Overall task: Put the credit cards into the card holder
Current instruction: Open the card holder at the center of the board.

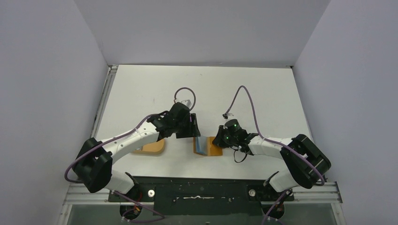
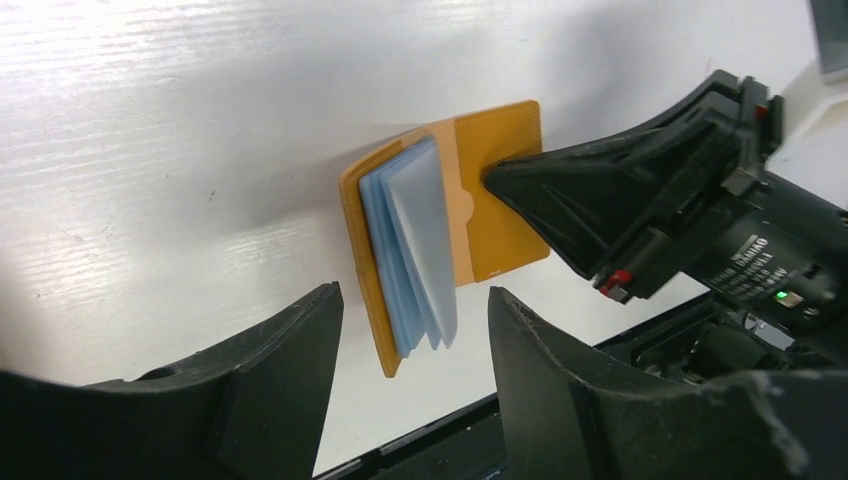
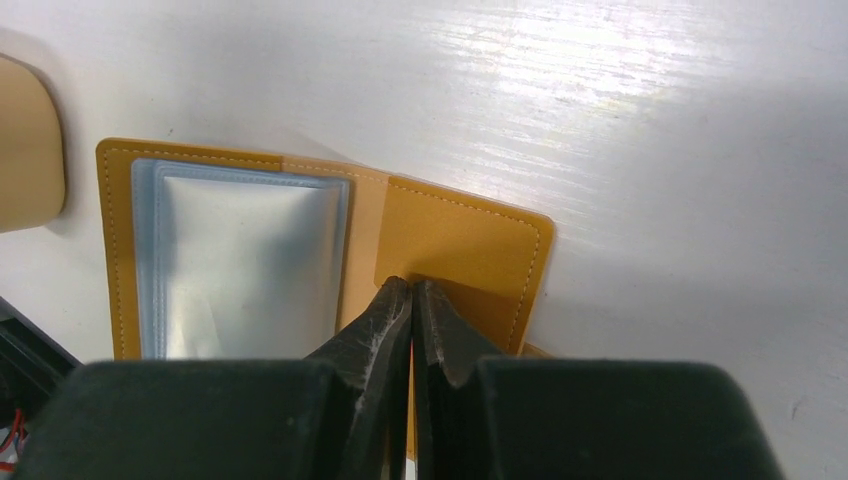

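- Table [image 1: 141, 93]: white top with walls on three sides; both arm bases are at its near edge.
- Left arm [image 1: 126, 140]: white and black, reaching in from the near left toward the middle.
- Right arm [image 1: 272, 146]: white and black, reaching in from the near right toward the middle.
- Orange tray [image 1: 152, 147]: near left of centre, partly hidden under the left arm and well apart from the holder.
- Left gripper [image 2: 413, 295]: jaws parted about halfway with nothing between them. It hangs over the holder's left half, just on the far side of it, and touches nothing.
- Right gripper [image 3: 412, 285]: jaws closed tight together. The tips press on the holder's right panel at the edge of its pocket. Whether any leather is pinched cannot be told.
- Card holder [image 3: 470, 230]: tan-orange bifold lying half open, its left half tilted up, at the near centre of the table, between the two grippers, stitched edges showing.
- Pale blue sleeves [image 2: 410, 250]: several translucent leaves bound at the holder's spine, fanned up over the left half; the top leaf looks silvery. Whether cards sit inside cannot be told.
- Pale flat piece [image 1: 187, 101]: on top of the left gripper, under a cable loop; part of the gripper itself.
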